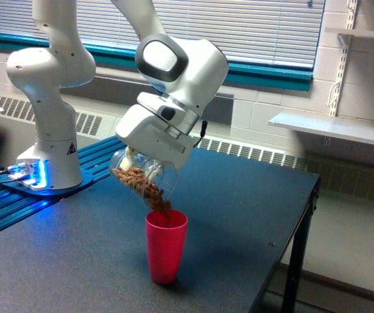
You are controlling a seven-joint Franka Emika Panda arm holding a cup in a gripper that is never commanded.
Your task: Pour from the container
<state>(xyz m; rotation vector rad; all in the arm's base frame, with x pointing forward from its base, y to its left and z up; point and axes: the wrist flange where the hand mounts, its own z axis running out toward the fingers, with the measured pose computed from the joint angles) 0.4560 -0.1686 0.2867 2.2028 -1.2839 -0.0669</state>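
In the exterior view a dark, matte table (239, 195) fills the foreground, its black leg dropping at 4 o'clock; behind it runs a painted block wall with a teal sill (265, 73) under closed white blinds (239, 26), a white baseboard heater (252, 151) below, and a white shelf (333, 127) on wall brackets at 3 o'clock. At 9 o'clock the white arm base (49, 130) stands on a blue ribbed platform (17, 202) with a blue light glowing at its foot. The clear cup (136, 177) is see-through plastic, round and wide-mouthed, partly filled with brown nut-like pieces; it hangs in the air just below the arm's white hand, at 11 o'clock from the red cup (166, 245). Its long axis lies steeply tilted, closed end toward 10 o'clock and mouth toward 4 o'clock, lip right over the red cup's rim. A stream of pieces (161, 203) runs from the lip into the red cup, which stands upright on the table near its front. The gripper (134, 168) grips the clear cup at its upper wall, jaws closed on it, though the fingers are mostly hidden behind the hand's housing
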